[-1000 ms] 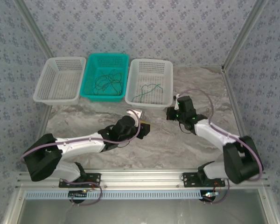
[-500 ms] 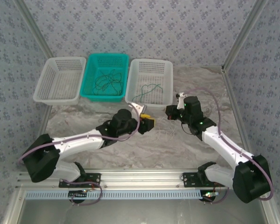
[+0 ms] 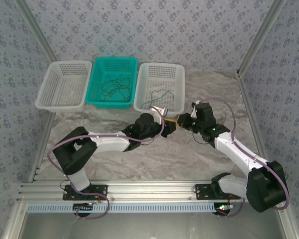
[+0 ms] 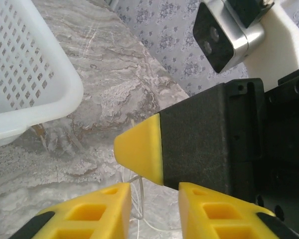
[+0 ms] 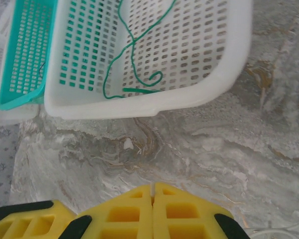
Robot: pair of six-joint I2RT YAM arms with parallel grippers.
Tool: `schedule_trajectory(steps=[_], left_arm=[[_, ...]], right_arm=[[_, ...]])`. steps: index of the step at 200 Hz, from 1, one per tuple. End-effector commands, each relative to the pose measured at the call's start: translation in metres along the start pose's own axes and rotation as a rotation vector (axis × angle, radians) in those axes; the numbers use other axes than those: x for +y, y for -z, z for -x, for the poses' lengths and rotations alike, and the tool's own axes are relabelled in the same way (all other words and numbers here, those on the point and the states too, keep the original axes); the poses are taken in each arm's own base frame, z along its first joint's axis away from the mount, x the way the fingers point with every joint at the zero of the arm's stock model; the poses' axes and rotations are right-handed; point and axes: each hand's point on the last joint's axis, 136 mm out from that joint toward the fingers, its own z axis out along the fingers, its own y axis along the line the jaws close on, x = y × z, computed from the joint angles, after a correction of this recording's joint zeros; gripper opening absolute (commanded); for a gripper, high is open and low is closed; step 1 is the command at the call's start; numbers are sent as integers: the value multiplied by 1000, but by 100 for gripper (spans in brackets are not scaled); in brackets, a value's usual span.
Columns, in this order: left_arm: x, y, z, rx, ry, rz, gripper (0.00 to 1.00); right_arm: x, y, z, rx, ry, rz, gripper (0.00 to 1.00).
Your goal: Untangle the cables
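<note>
Cables (image 3: 114, 85) lie mostly as a dark bunch in the teal basket (image 3: 114, 60), which stands beside the left white basket (image 3: 45, 102) at the far side of the table (image 3: 89, 127). One green cable (image 3: 162, 94) curls by itself in the right white basket (image 3: 158, 109). A pale strand (image 4: 139, 185), hair-thin, trails over the table in front of that basket. I judge this to be the one being worked on: the step in hand looks like passing or pulling apart a single strand between the two arms.

The left hand (image 3: 170, 125) hovers just off the basket's near corner with its fingers a narrow gap apart. The pale strand runs down through that gap, touching neither finger as far as the left wrist view tells. The right hand (image 3: 182, 121) meets it tip to tip from the right, its fingers pressed flat together. The strand seems to hang from its tip, though it is too fine to be sure that it is pinched there.

Next, the left hand would need to close fully on the strand — so thin a wire slips out of any gap. The two hands should then draw apart gently, low over the table, so that the strand comes straight without snagging on the basket's wall.
</note>
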Motion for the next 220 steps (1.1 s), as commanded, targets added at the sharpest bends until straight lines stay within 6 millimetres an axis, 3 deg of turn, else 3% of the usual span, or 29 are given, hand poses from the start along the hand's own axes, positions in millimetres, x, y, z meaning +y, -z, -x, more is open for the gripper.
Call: schedule_trajectory(steps=[1,42,86,141,166,220], left_arm=[[-9,-5,6,-63,-1,-60,18],[-10,3,-6,-83,-38,-107,20],[-23,4,-5,-81,-93,-154,23],[-5,-11,-2,-94,-117,-54,34],[-12,-17,-4,-66,-132,-89,28],[-4,-20,-14,-52,-97,-78,16]], right_arm=[[18,4,4,19,-81,60,0],[17,6,13,9,-158,82,0],[17,6,15,18,-204,112,0],[22,11,16,22,-213,133,0],[24,13,16,21,-218,137,0],[27,15,20,8,-231,145,0]])
